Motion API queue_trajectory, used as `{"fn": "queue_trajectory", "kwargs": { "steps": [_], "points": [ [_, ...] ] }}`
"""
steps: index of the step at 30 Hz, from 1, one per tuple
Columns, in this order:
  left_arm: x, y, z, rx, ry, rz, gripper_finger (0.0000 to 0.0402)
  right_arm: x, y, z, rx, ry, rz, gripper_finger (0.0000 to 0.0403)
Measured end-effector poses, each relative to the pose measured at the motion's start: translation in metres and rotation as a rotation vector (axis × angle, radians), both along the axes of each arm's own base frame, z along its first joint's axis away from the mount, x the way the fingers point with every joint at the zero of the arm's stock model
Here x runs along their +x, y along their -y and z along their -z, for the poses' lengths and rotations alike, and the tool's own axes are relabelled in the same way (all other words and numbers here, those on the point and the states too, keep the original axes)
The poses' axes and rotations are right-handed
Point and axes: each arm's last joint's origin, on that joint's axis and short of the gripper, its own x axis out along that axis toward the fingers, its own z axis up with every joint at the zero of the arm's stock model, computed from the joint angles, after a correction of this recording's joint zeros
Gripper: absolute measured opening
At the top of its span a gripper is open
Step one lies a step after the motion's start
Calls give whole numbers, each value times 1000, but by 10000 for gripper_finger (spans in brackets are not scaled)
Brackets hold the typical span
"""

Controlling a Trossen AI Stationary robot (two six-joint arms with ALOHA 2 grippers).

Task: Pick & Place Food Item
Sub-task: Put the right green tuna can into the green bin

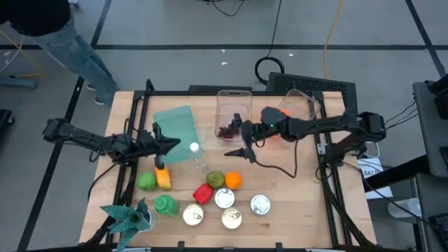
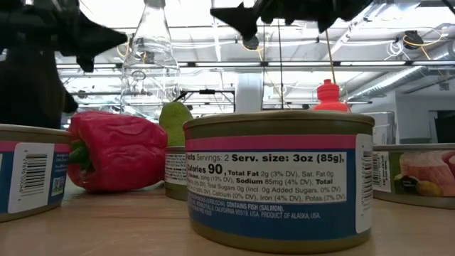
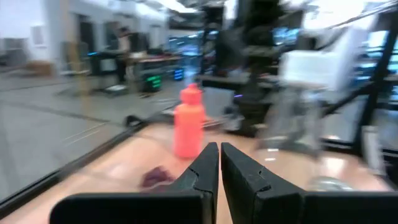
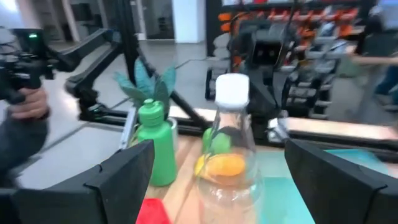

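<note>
Near the table's front edge lie a red pepper [image 1: 203,192], a green pear [image 1: 215,179], an orange [image 1: 232,180], a yellow item [image 1: 163,177] and a green fruit [image 1: 145,181]. A clear bottle [image 1: 197,155] with a white cap stands upright mid-table. My left gripper [image 1: 173,145] is shut and hovers over the teal board [image 1: 175,126], left of that bottle. My right gripper [image 1: 236,137] is open and held above the table, right of the bottle. In the right wrist view its fingers [image 4: 124,174] frame the bottle [image 4: 230,143] from a distance.
Several tins [image 1: 225,198] and a green bottle [image 1: 166,204] stand at the front edge, beside a green plant-like toy [image 1: 129,218]. Clear tubs [image 1: 234,110] sit at the far side, one holding dark fruit [image 1: 227,129]. An orange bottle [image 3: 189,121] stands beyond. A person [image 1: 63,35] is past the far-left corner.
</note>
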Motion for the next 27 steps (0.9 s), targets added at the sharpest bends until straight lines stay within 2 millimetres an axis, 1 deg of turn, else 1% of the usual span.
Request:
{"fn": "queue_trajectory", "kwargs": {
  "steps": [6, 9, 14, 18, 22, 27],
  "points": [
    [-1, 8, 1, 10, -7, 97, 26, 6, 5, 6, 0, 24, -26, 354],
    [-1, 12, 6, -23, -57, 144, 26, 6, 6, 6, -16, 31, -2, 354],
    [1, 14, 13, -44, -118, 154, 26, 6, 9, 6, 17, 18, 33, 354],
    [4, 13, 15, -45, -141, 144, 26, 6, 12, 7, 3, 8, 62, 354],
    [11, 14, 7, -43, -151, 148, 26, 7, 13, 7, -36, 19, 118, 355],
    [23, 15, 1, -30, -192, 131, 26, 6, 13, 9, -36, -2, 118, 355]
  ]
}}
